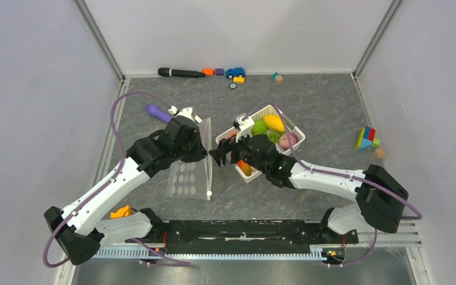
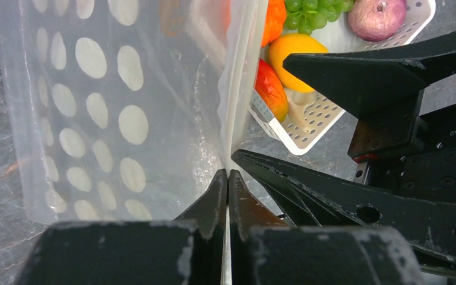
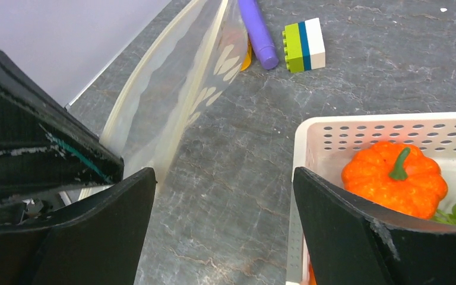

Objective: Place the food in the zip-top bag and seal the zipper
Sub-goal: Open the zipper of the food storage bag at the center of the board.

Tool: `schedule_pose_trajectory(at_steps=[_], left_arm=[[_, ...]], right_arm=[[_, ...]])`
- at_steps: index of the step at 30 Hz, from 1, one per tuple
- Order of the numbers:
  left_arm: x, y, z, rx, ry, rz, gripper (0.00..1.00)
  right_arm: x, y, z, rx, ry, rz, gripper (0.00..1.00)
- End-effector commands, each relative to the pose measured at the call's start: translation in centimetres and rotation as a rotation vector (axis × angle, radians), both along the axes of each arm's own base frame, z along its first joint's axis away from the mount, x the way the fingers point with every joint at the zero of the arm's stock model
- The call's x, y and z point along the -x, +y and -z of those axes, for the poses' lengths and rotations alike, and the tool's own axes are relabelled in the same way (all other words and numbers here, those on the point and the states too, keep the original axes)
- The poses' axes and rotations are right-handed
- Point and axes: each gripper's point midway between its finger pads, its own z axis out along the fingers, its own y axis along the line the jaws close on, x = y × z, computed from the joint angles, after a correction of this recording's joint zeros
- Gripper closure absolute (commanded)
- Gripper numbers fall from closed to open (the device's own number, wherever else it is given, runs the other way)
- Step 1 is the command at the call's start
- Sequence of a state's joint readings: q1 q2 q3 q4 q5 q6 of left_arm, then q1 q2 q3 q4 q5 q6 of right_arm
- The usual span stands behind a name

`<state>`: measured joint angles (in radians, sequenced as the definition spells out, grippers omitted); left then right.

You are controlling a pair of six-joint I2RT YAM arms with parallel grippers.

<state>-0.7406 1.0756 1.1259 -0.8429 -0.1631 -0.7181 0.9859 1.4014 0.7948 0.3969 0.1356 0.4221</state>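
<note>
The left gripper [image 1: 202, 148] is clenched on the mouth edge of the clear dotted bag [image 1: 187, 175]. In the left wrist view its two fingers are pressed flat together with the plastic pinched between them. The bag is lifted by that edge, just left of the white basket [image 1: 294, 127], and its dotted sheet slopes down toward the grey table [image 1: 320, 101]. The zipper [image 1: 208, 160] runs as a thin pale strip along the raised edge, which faces the basket.

The right gripper [image 1: 218, 153] is spread wide and grasps nothing. In its own wrist view, bare table shows between the fingers. One finger [image 3: 95, 237] sits just beside the bag's raised edge, and the other is over the near corner of the basket.

The food lies in the basket:
- an orange pumpkin [image 3: 395, 178]
- a yellow mango [image 1: 274, 123]
- a green fruit [image 1: 259, 127]
- green grapes [image 2: 309, 15]
- a purple onion [image 1: 288, 140]
- a red-orange fruit [image 2: 271, 89] at the near corner

A purple marker [image 3: 256, 32] and a striped block [image 3: 304, 44] lie on the table beyond the bag. A black stick-shaped object [image 1: 181, 73], a blue toy car [image 1: 235, 72] and more blocks [image 1: 366, 139] are well apart from the grippers.
</note>
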Motion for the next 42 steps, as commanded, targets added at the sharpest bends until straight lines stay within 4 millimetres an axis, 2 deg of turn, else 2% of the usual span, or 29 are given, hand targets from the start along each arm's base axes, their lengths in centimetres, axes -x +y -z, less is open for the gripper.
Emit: schedule_pose_trajectory(at_steps=[1, 5, 9, 12, 14, 16, 19, 20, 25, 31, 33, 36, 37, 39, 42], left_arm=[[-0.2, 0.0, -1.5, 0.012, -0.022, -0.03, 0.98], [-0.3, -0.1, -1.6, 0.012, -0.024, -0.025, 0.98], [-0.2, -0.1, -1.3, -0.005, -0.008, -0.026, 0.98], [-0.2, -0.1, -1.9, 0.005, -0.024, -0.024, 0.98], [-0.4, 0.5, -2.3, -0.016, -0.045, -0.037, 0.98], [-0.6, 2.3, -2.5, -0.082, -0.064, -0.096, 0.98], [-0.7, 5.9, -2.9, -0.207, -0.087, -0.207, 0.98], [-0.5, 7.2, -3.0, -0.247, -0.095, -0.249, 0.98], [0.0, 12.1, -3.7, -0.394, -0.135, -0.425, 0.98], [0.6, 14.5, -3.6, -0.53, -0.128, -0.48, 0.98], [0.6, 14.5, -3.1, -0.55, -0.12, -0.469, 0.98], [0.2, 12.7, -1.9, -0.531, -0.09, -0.371, 0.98], [0.0, 11.5, -1.5, -0.489, -0.083, -0.318, 0.98], [-0.5, 8.3, -0.9, -0.376, -0.092, -0.192, 0.98], [-0.8, 4.0, -1.1, -0.202, -0.129, -0.038, 0.98]], right_arm=[[-1.4, 1.0, -3.2, -0.079, -0.023, 0.06, 0.09], [-1.6, 1.3, -2.7, -0.081, 0.001, 0.074, 0.09], [-1.5, 1.9, -3.2, -0.096, 0.005, 0.051, 0.09], [-1.3, 2.2, -2.4, -0.082, 0.024, 0.041, 0.16], [-1.2, 2.2, -1.8, -0.076, 0.033, 0.031, 0.31], [-1.0, 2.0, -1.3, -0.052, 0.014, 0.014, 0.62], [-1.9, -0.1, -0.5, 0.075, -0.03, 0.076, 0.95], [-2.1, -0.8, -0.4, 0.109, -0.043, 0.095, 1.0], [-2.2, -3.6, 0.8, 0.241, -0.048, 0.124, 1.0], [-2.4, -6.0, 1.7, 0.346, -0.059, 0.124, 1.0], [-2.5, -6.4, 1.5, 0.363, -0.076, 0.117, 1.0], [-2.1, -5.8, 1.0, 0.37, -0.118, 0.049, 1.0], [-1.8, -5.3, 0.9, 0.362, -0.131, 0.014, 0.98], [-1.1, -4.1, 0.4, 0.333, -0.152, -0.066, 0.88], [0.2, -2.0, -0.5, 0.277, -0.182, -0.199, 0.79]])
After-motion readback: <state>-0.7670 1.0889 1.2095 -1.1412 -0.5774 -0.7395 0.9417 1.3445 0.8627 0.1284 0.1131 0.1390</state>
